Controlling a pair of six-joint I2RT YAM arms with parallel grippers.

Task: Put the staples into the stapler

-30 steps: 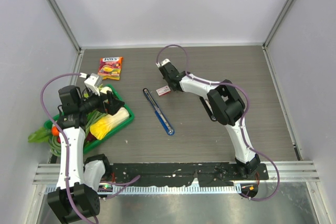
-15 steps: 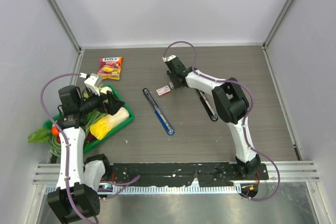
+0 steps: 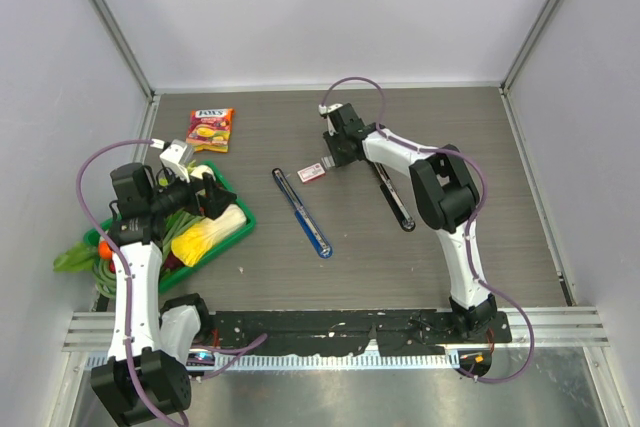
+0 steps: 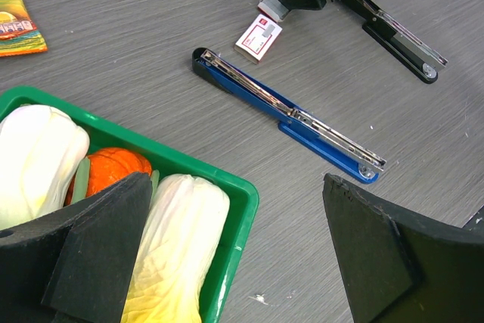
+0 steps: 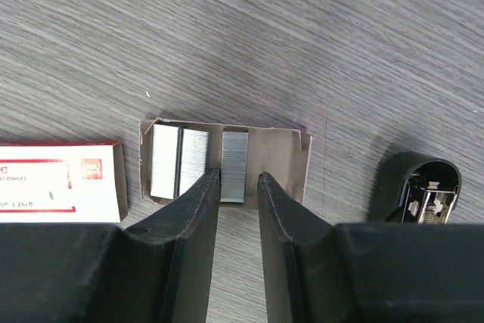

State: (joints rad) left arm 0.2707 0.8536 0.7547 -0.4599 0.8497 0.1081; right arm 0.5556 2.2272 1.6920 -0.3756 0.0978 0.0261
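Directly ahead of the right tool (image 5: 238, 179), the staples (image 5: 234, 163) lie as a short silvery strip in an open brown cardboard sleeve (image 5: 280, 158) on the counter (image 5: 302, 35). Two more strips (image 5: 178, 160) sit side by side at the sleeve's left end. The tool's two fingers are only narrowly spread. They straddle the near end of the strip, the left one at its edge and a thin gap showing on the right. Whether either pad presses the metal cannot be told.

From above, the right tool hides most of the sleeve and strips. A red-and-white box (image 5: 60, 179) lies just left of the sleeve, cut off by the picture edge. To the right, only the rounded end of the black stapler (image 5: 416, 185) shows. Overhead it lies folded open (image 3: 392, 192), and the blue stapler (image 3: 302, 212) lies open too, near the middle.

The left tool (image 4: 236, 187) hangs over a green tray (image 3: 235, 209) of vegetables, its fingers spread wide. A snack packet (image 3: 209, 130) lies beyond.
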